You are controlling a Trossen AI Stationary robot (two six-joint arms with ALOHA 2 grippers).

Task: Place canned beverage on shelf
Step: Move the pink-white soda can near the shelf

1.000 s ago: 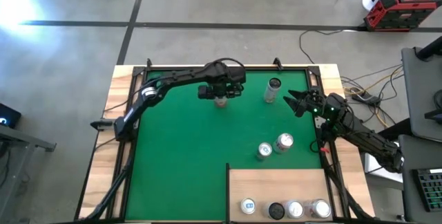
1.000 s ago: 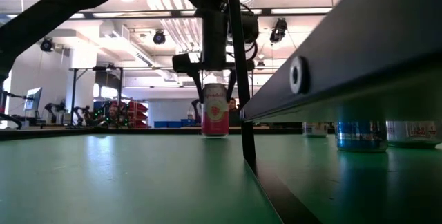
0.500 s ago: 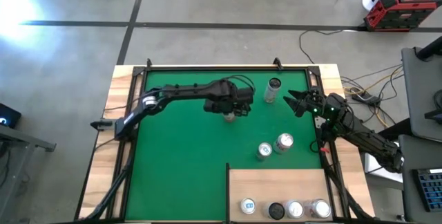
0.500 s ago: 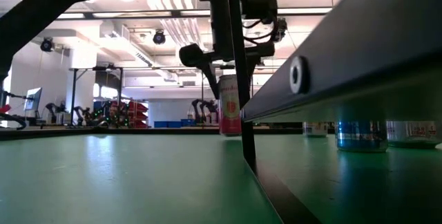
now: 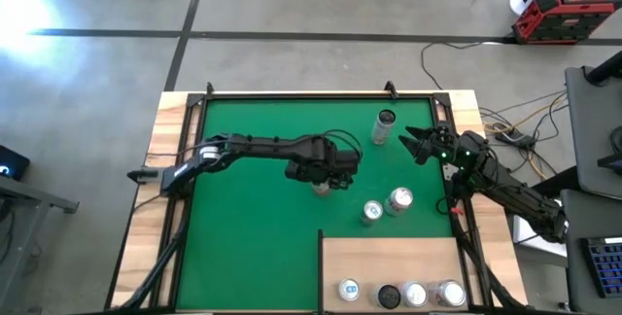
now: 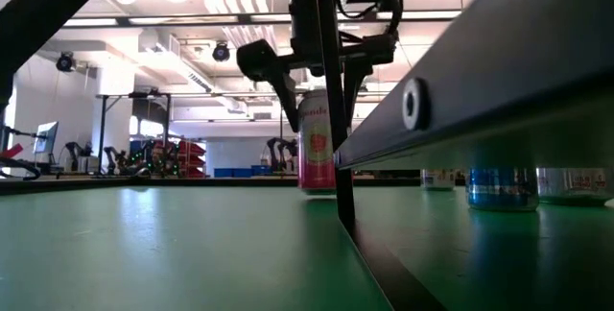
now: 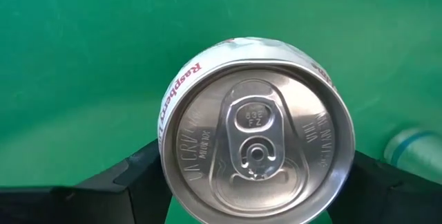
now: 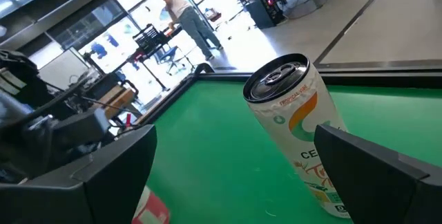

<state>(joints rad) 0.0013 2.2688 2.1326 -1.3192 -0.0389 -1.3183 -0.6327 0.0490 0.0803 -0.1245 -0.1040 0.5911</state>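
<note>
Gripping pink can | left tool pinching it | seemingly lifted off mat

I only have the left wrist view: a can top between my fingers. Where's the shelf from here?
Observer: In the high view the shelf fills the mat's bottom right corner. Your left gripper, shut on the pink can, is mid-mat.
Operator: Anything between?
Observer: Two loose cans stand on the mat just off the shelf's far edge.
Operator: Room on the shelf?
Observer: Four shelved cans line its bottom edge; the rest is bare wood.
</note>
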